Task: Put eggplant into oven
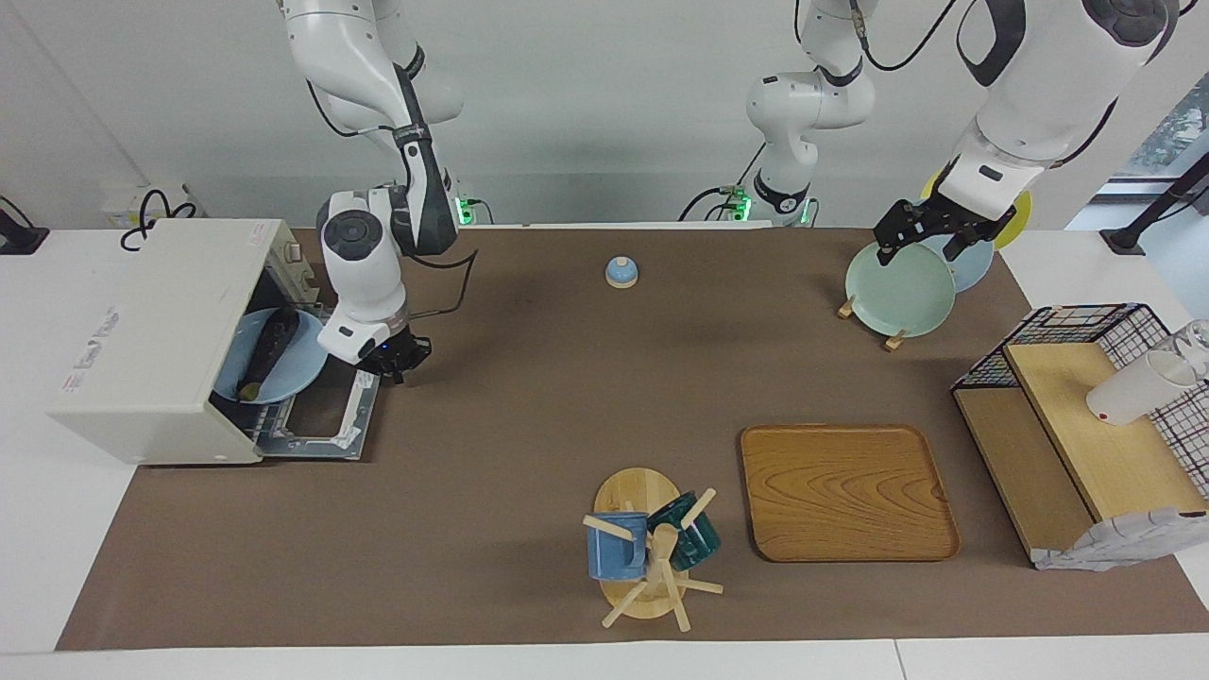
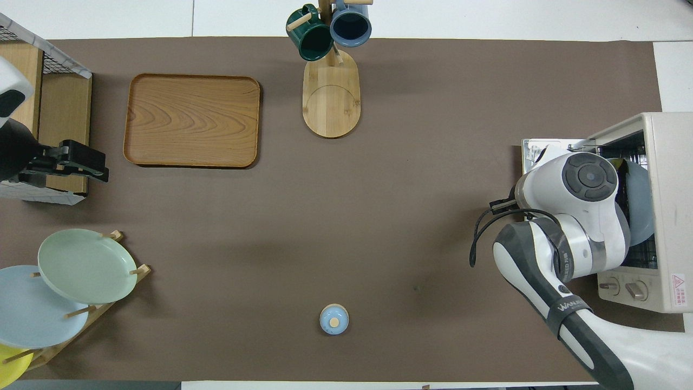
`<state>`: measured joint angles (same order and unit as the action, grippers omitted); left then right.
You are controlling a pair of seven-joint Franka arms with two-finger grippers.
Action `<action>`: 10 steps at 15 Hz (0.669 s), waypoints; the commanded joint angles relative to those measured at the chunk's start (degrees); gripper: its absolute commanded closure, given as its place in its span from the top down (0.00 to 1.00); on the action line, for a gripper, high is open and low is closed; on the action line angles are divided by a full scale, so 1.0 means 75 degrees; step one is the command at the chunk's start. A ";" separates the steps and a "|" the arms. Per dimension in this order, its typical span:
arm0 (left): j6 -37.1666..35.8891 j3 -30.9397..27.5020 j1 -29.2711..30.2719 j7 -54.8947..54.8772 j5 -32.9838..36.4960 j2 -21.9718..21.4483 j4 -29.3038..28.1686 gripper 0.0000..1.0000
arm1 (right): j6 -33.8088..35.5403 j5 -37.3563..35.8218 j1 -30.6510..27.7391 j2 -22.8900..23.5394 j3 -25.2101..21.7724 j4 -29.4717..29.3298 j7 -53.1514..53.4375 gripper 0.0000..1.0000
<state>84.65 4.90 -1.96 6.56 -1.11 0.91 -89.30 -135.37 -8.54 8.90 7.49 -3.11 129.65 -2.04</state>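
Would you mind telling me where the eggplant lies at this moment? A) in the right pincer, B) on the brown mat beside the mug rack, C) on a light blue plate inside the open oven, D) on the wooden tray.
C: the eggplant lies on the light blue plate in the oven, whose door is down.
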 commanded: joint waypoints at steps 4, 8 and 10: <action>0.0128 0.0026 0.0074 -0.0078 -0.0017 -0.0216 -0.0280 1.00 | -0.0139 0.0037 -0.0050 0.0057 0.0005 0.0046 -0.0021 0.00; 0.0128 0.0026 0.0074 -0.0078 -0.0017 -0.0216 -0.0280 1.00 | 0.0118 -0.0887 -0.0050 0.0045 -0.0007 -0.0013 -0.0021 0.00; 0.0128 0.0026 0.0074 -0.0078 -0.0017 -0.0216 -0.0280 1.00 | 0.0399 -0.1134 -0.0038 0.0045 -0.0007 -0.0141 -0.0021 0.00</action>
<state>84.65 4.90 -1.96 6.56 -1.11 0.91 -89.30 -134.53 -14.78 8.81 8.17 -3.18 129.49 -2.05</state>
